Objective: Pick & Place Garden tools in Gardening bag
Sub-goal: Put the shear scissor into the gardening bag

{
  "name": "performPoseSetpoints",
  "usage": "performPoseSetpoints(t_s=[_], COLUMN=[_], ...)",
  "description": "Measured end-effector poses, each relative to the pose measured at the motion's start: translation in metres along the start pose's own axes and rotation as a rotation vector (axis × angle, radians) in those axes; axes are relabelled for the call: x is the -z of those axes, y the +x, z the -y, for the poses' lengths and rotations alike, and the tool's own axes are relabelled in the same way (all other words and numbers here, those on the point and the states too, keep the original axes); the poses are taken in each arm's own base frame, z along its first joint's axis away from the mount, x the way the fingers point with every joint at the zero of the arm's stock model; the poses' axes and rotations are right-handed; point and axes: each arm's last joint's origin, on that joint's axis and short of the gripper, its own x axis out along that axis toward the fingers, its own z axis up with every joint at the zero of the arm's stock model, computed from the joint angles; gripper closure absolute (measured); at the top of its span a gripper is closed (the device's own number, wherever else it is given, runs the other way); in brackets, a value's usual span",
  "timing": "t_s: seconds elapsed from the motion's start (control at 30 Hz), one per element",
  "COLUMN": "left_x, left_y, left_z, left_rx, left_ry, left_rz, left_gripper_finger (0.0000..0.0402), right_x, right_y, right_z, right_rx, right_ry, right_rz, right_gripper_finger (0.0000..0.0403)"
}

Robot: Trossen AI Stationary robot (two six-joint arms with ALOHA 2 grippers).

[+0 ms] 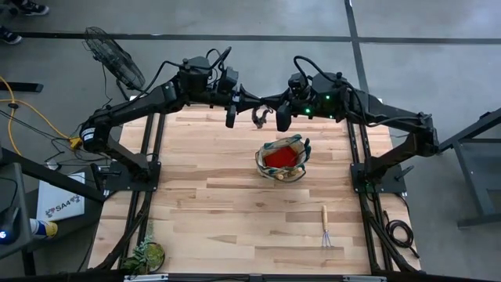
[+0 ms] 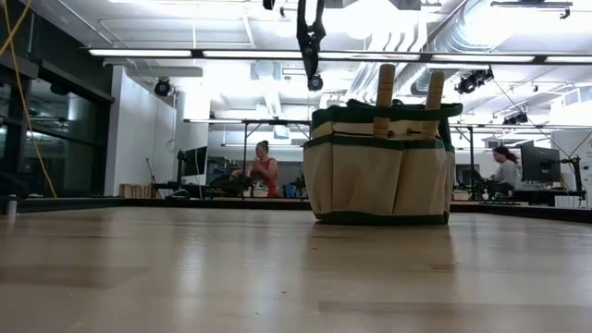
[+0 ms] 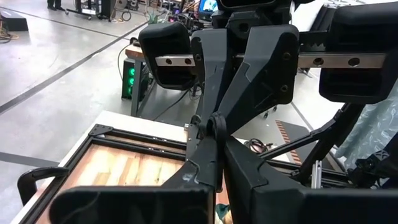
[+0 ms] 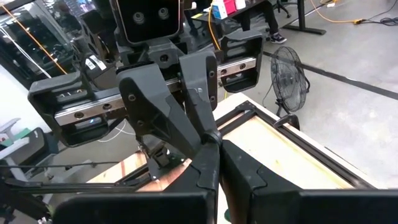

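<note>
1. The left gripper (image 1: pixel 232 117) hangs over the far middle of the light wooden table (image 1: pixel 211 196), just beyond the far edge of the bag. Its two dark fingers (image 3: pixel 193 180) are pinched together, with only a thin slit between them.
2. The right gripper (image 1: pixel 283 119) faces it from the right at the same height. Its fingers (image 4: pixel 205 180) are drawn together in the same way, and each wrist view shows the two sets of fingertips meeting nose to nose.
3. A small dark pruner (image 1: pixel 260 117) sits between the two grippers and both seem clenched on it. Which one bears its weight cannot be told.
4. In the low view the pruner (image 2: pixel 310 42) hangs as a slim dark shape in the air, above and just left of the bag, not touching it.
5. The tan canvas gardening bag with green trim (image 1: pixel 300 149) stands upright at mid-table, slightly right of centre, just nearer than the grippers.
6. A red cloth piece (image 1: pixel 278 159) lies inside its open mouth.
7. Two pale wooden tool handles (image 2: pixel 385 88) stick up from the bag's (image 2: pixel 375 176) top.
8. A wooden-handled hand rake (image 1: pixel 325 227) lies flat on the near right of the table, well apart from the bag, with its tines pointing to the near edge.
9. A leafy green plant clump (image 1: pixel 146 254) sits at the near left corner.
</note>
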Motion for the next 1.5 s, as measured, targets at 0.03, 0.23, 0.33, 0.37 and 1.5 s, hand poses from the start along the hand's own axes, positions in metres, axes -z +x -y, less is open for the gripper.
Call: performPoseSetpoints(t_s=[0.03, 0.23, 0.33, 0.37, 1.5], left_x=[0.0, 0.001, 0.002, 0.002, 0.022], left_y=[0.0, 0.0, 0.0, 0.0, -0.005], left_z=[0.0, 0.0, 0.0, 0.0, 0.007], left_rx=[0.0, 0.004, 0.016, 0.018, 0.329], left_ry=[0.0, 0.014, 0.012, 0.011, 0.176], left_rz=[0.0, -0.009, -0.019, -0.022, -0.209], left_gripper_finger=[0.0396, 0.0398, 0.0399, 0.04, 0.0401], right_x=[0.0, 0.002, 0.002, 0.003, 0.001], right_y=[0.0, 0.0, 0.0, 0.0, -0.055], right_z=[0.0, -0.002, -0.003, -0.003, -0.021], right_rx=[0.001, 0.003, -0.006, -0.007, -0.05], right_ry=[-0.001, 0.0, -0.001, -0.001, 0.015], right_rz=[0.0, -0.004, -0.011, -0.014, -0.022], right_gripper_finger=[0.0399, 0.0399, 0.0399, 0.0399, 0.022])
